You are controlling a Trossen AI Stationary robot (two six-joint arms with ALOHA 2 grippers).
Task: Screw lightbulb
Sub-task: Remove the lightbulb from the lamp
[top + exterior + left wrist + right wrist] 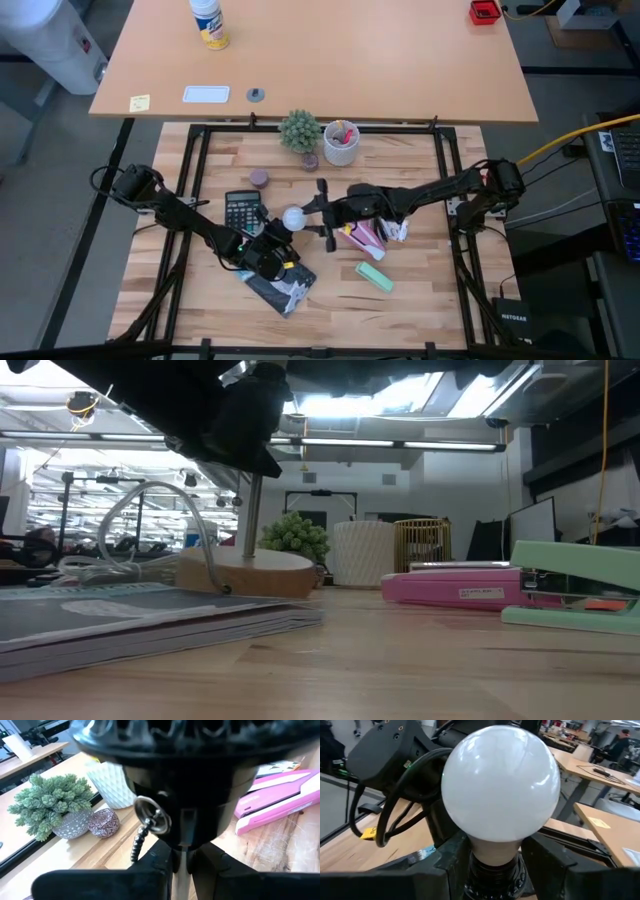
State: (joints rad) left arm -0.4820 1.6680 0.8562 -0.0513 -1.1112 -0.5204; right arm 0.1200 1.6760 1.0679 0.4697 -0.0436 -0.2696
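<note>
The lightbulb [501, 785], a white globe, stands upright on the black socket [495, 879] of a lamp stand. In the high view the lightbulb [292, 218] shows between both arms. My right gripper [495, 851] reaches in from the table's right and is part open around it. The stand's thin metal rod [250, 510] rises from a round wooden base [255, 572] that rests flat on the table. My left gripper [181, 866] comes from the left and is shut on that rod, under the black socket [175, 775] with its pull chain [142, 832]. My left gripper pinches the stand's metal rod [181, 861] between its two fingers, just below the socket. The fingers come nearly level from the table's left and lie across the upright rod. My right gripper has the lightbulb's narrow neck [495, 845] between its two fingers [452, 855], right above the socket. They come level from the table's right. The bulb stands upright, globe up.
A calculator [243, 210] and a magazine [280, 288] lie by the left arm. A pink stapler [365, 236] and a green stapler [375, 275] lie under and near the right arm. A small plant [299, 130], a white cup [341, 143] and a brown disc [260, 178] stand farther back.
</note>
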